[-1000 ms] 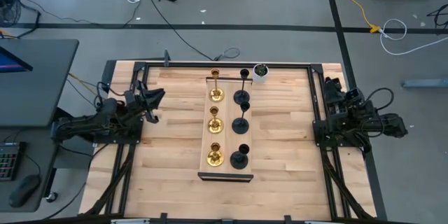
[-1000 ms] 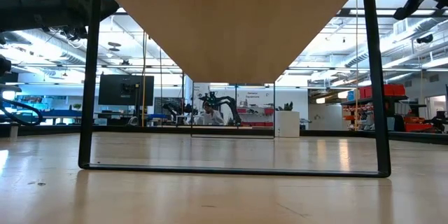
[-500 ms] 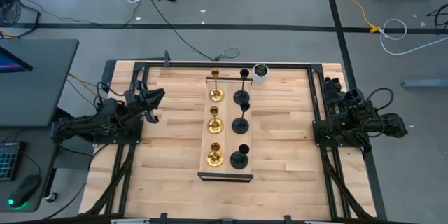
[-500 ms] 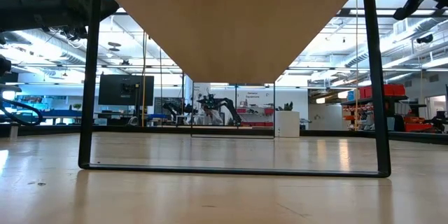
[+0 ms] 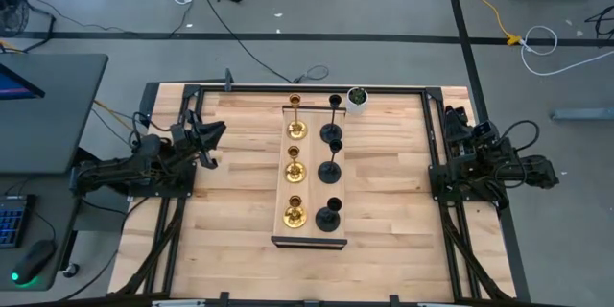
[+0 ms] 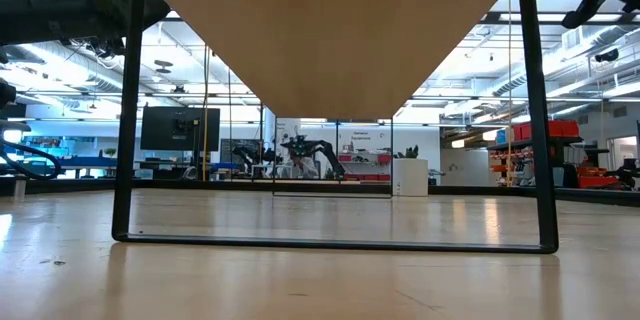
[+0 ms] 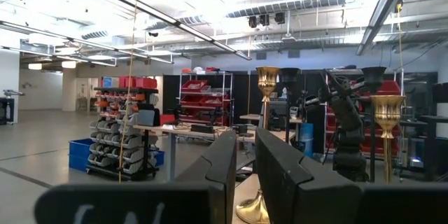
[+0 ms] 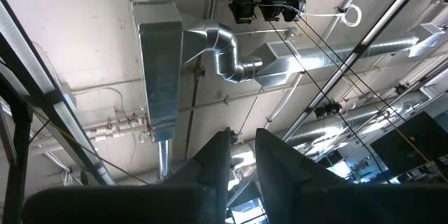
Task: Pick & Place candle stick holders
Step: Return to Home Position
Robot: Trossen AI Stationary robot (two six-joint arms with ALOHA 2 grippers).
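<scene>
Three gold candle stick holders (image 5: 294,173) and three black ones (image 5: 330,175) stand upright on their round bases in two rows on a narrow wooden board (image 5: 309,232) at the table's middle. In the left wrist view, gold cups (image 7: 266,82) and black cups (image 7: 372,77) show ahead. My left gripper (image 5: 217,131) rests at the table's left, aimed toward the board, its fingers (image 7: 225,164) a narrow gap apart with nothing between. My right gripper (image 5: 449,115) rests at the right edge, tipped upward toward the ceiling (image 8: 242,155), also narrowly open and empty.
A small white pot (image 5: 357,98) with green inside stands just beyond the board's far right corner. A black frame (image 6: 130,110) carries the board above the table. Bare wood lies on both sides between the board and the arms. A dark rail (image 5: 307,87) runs along the table's far edge.
</scene>
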